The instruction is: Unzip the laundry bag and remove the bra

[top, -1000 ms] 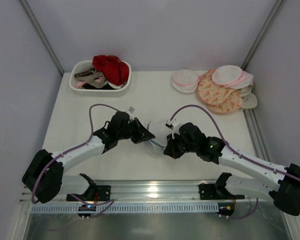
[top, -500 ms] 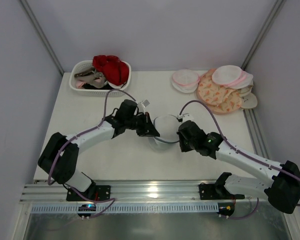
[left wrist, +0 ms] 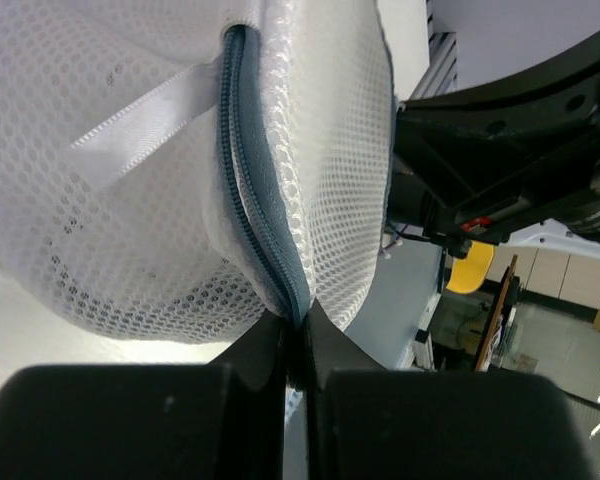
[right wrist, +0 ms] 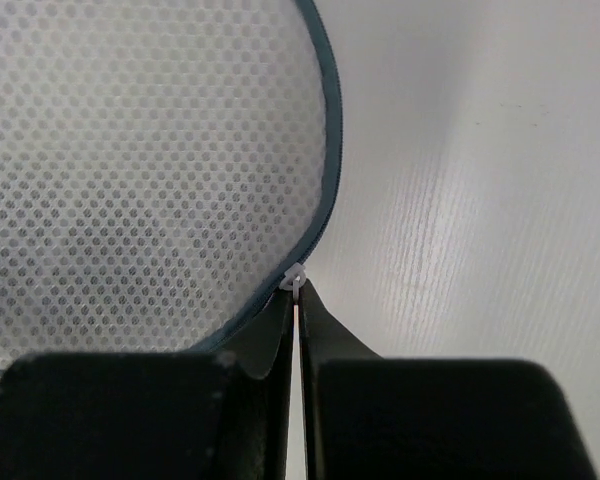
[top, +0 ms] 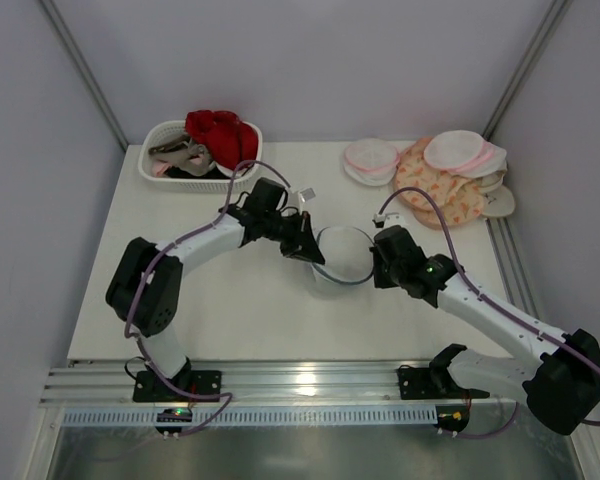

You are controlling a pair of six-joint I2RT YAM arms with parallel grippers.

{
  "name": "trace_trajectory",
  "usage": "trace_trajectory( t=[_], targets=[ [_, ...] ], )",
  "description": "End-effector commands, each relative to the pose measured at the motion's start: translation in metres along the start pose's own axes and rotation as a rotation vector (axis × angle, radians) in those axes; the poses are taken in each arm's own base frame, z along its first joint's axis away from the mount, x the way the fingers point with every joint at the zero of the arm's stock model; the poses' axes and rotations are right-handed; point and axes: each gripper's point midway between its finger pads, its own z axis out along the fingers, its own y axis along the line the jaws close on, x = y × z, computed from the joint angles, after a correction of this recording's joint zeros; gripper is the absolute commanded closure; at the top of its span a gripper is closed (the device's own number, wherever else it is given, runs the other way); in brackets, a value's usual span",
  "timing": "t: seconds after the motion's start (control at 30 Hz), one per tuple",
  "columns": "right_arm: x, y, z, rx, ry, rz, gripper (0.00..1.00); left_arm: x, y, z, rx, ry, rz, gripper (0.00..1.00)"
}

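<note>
Left hand (left wrist: 295, 335) pinching laundry bag (top: 342, 255) rim, right hand (right wrist: 298, 308) pinching zipper pull (right wrist: 294, 279), contents indistinct through mesh

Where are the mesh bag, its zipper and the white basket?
laundry bag (top: 342, 254): top view, middle of the mesh.
zipper (left wrist: 252, 185): left wrist view, midway along the grey teeth.
basket (top: 195, 183): top view, front wall.

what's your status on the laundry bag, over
Left gripper shut on laundry bag rim. Right gripper shut on zipper pull. Zipper looks closed. Nothing in the way.
</note>
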Motion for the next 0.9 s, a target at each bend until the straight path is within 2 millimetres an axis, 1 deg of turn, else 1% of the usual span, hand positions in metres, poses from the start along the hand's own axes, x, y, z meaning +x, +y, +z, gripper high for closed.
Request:
trace_trajectory(
  t=[0.0,0.03,0.07,0.1,0.13,0.17,0.2,0.23,0.27,0.3,0.37,0.4,0.43,0.47,0.5,0.53,0.57,0.6,0.63,0.67,0.7,0.73,0.77,0.8,0.83,0.87],
  targets=[
    [-0.022,0.015,-0.003,-0.079,-0.064,-0.011,0.97,-0.017,-0.026,0.002,0.113,0.056,0.062,0.99],
    [-0.021,0.017,-0.004,-0.092,-0.064,-0.013,0.96,-0.023,-0.027,0.004,0.117,0.056,0.069,0.99],
    [-0.02,0.019,-0.004,-0.103,-0.063,-0.017,0.96,-0.037,-0.028,0.009,0.112,0.044,0.086,0.91],
    [-0.019,0.023,-0.005,-0.129,-0.06,-0.019,0.96,-0.042,-0.03,0.01,0.109,0.043,0.087,0.78],
    [-0.02,0.025,-0.008,-0.145,-0.07,-0.021,0.97,-0.049,-0.03,0.011,0.105,0.03,0.09,0.64],
    [-0.019,0.026,-0.008,-0.158,-0.071,-0.02,0.96,-0.061,-0.03,0.013,0.08,-0.004,0.094,0.32],
    [-0.018,0.029,-0.01,-0.179,-0.07,-0.021,0.96,-0.068,-0.029,0.012,0.059,-0.029,0.089,0.15],
    [-0.019,0.03,-0.013,-0.188,-0.078,-0.02,0.96,-0.074,-0.031,0.012,0.049,-0.054,0.093,0.01],
    [-0.017,0.031,-0.013,-0.196,-0.073,-0.021,0.96,-0.079,-0.03,0.009,0.03,-0.082,0.09,0.01],
    [-0.017,0.032,-0.014,-0.205,-0.074,-0.018,0.96,-0.089,-0.025,0.002,-0.039,-0.158,0.071,0.0],
    [-0.016,0.034,-0.015,-0.22,-0.075,-0.017,0.96,-0.095,-0.019,-0.009,-0.113,-0.238,0.038,0.01],
    [-0.015,0.036,-0.016,-0.231,-0.071,-0.019,0.96,-0.095,-0.014,-0.024,-0.179,-0.309,-0.005,0.01],
    [-0.013,0.04,-0.018,-0.258,-0.063,-0.02,0.97,-0.091,-0.01,-0.031,-0.209,-0.335,-0.036,0.01],
    [-0.011,0.049,-0.021,-0.309,-0.054,-0.029,0.97,-0.085,-0.008,-0.038,-0.231,-0.362,-0.064,0.01],
    [-0.011,0.055,-0.024,-0.351,-0.054,-0.037,0.96,-0.07,0.013,-0.04,-0.296,-0.375,-0.136,0.0],
    [-0.002,0.074,-0.033,-0.473,-0.019,-0.059,0.96,-0.061,0.003,-0.055,-0.292,-0.405,-0.141,0.01],
    [-0.006,0.089,-0.044,-0.575,-0.052,-0.088,0.96,-0.052,0.005,-0.06,-0.298,-0.413,-0.16,0.0],
    [-0.004,0.102,-0.052,-0.66,-0.054,-0.105,0.97,-0.045,0.008,-0.065,-0.311,-0.428,-0.171,0.01],
    [0.001,0.111,-0.059,-0.728,-0.049,-0.115,0.96,-0.028,0.01,-0.072,-0.308,-0.435,-0.197,0.01],
    [0.002,0.126,-0.071,-0.82,-0.06,-0.145,0.97,-0.021,0.01,-0.074,-0.299,-0.442,-0.211,0.01],
    [0.002,0.13,-0.074,-0.845,-0.063,-0.154,0.96,-0.016,0.008,-0.077,-0.283,-0.452,-0.222,0.01],
    [0.003,0.134,-0.075,-0.855,-0.061,-0.162,0.96,-0.001,0.009,-0.076,-0.255,-0.446,-0.271,0.0],
    [0.003,0.136,-0.073,-0.854,-0.056,-0.167,0.97,0.003,0.006,-0.075,-0.23,-0.447,-0.29,0.01],
    [0.007,0.139,-0.067,-0.849,-0.029,-0.174,0.96,0.009,0.001,-0.069,-0.182,-0.445,-0.315,0.01],
    [0.008,0.14,-0.065,-0.848,-0.018,-0.179,0.96,0.005,-0.003,-0.069,-0.165,-0.46,-0.301,0.01],
    [0.01,0.142,-0.062,-0.845,-0.004,-0.184,0.96,0.011,-0.004,-0.062,-0.151,-0.445,-0.33,0.0]
  ],
)
